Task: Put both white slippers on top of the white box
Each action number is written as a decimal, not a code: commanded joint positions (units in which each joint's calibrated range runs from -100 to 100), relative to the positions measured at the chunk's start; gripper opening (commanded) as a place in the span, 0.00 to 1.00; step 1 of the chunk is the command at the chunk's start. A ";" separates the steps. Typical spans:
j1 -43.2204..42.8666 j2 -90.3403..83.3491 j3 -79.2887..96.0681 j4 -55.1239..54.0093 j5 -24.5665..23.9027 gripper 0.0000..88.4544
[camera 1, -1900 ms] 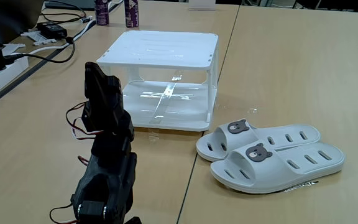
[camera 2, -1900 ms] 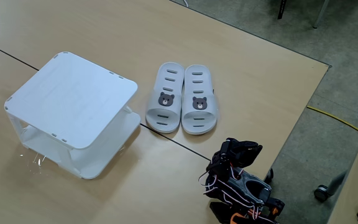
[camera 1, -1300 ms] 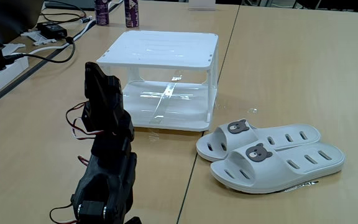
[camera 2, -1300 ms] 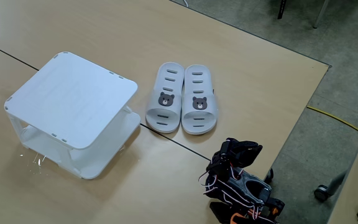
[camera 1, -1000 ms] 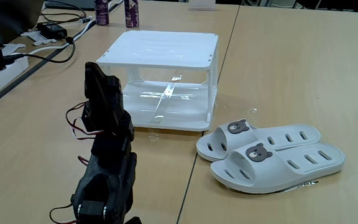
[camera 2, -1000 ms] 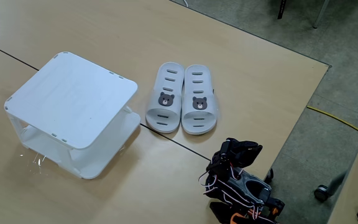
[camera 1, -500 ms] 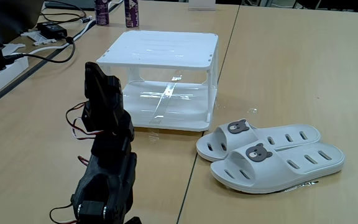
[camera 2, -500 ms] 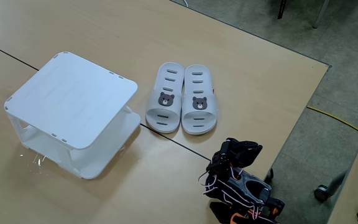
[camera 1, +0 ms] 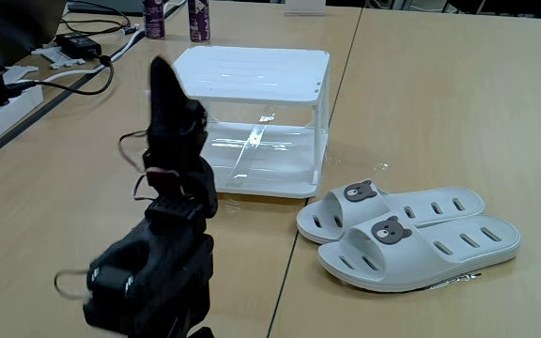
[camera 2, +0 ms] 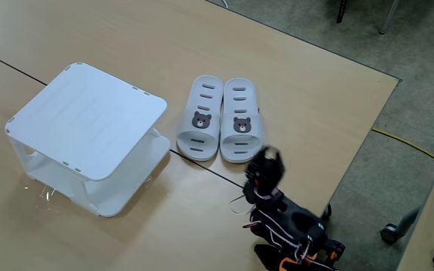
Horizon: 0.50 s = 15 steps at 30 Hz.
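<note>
Jaws blurred, state unclear, white slippers [camera 2: 221, 120] beside white box [camera 1: 252, 70], wooden table [camera 1: 421, 113], grey floor [camera 2: 420, 90].

White slippers [camera 1: 411, 235] are looking like matt, smooth moulded rubber or foam, with flat brown bear badges. White box [camera 1: 252, 117] is showing as hard plastic: solid top is catching light with a mild sheen, lower shelf is reading glossy, reflecting bright streaks. From above its top [camera 2: 89, 119] is looking flatter, near matt. Table [camera 1: 440, 103] is showing a smooth light wood-grain laminate, satin. Arm [camera 1: 172, 188] is reading as matt black plastic, motion-blurred, with thin insulated wires. Floor [camera 2: 398, 98] is looking like rough grey carpet.
</note>
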State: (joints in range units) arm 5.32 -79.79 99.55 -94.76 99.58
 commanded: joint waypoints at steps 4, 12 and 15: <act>0.44 34.32 -0.72 0.46 0.42 0.01; 0.85 62.76 -0.81 0.46 0.42 0.01; 0.85 70.83 -0.54 0.37 0.42 0.01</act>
State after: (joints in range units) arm 5.92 -16.78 98.29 -93.91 99.58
